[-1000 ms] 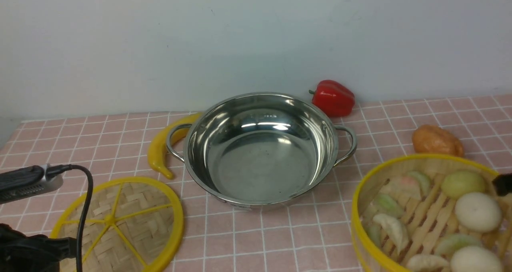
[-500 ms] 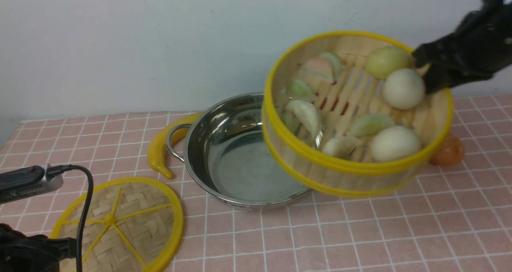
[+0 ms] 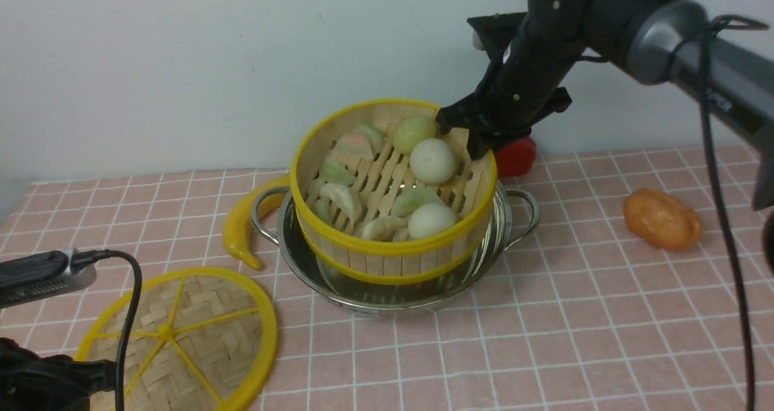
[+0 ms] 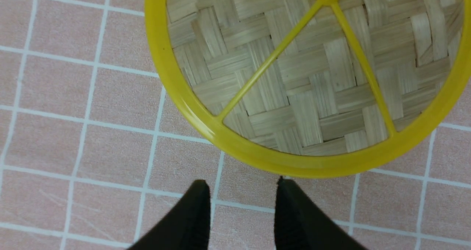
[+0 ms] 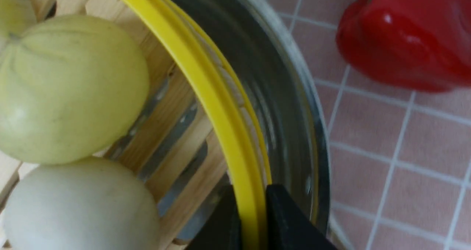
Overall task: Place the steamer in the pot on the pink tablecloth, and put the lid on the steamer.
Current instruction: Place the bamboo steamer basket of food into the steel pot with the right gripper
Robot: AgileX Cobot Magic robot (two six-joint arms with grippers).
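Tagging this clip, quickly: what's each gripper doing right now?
Left gripper: open, holding nothing, near the lid.
Right gripper: closed on the rim of the steamer, holding it at the pot.

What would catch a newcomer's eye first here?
Probably the yellow-rimmed bamboo steamer, full of toy dumplings and buns, over the shiny pot in the middle, its rim gripped by the right end effector. Next, the spoked yellow lid on the cloth, front left.
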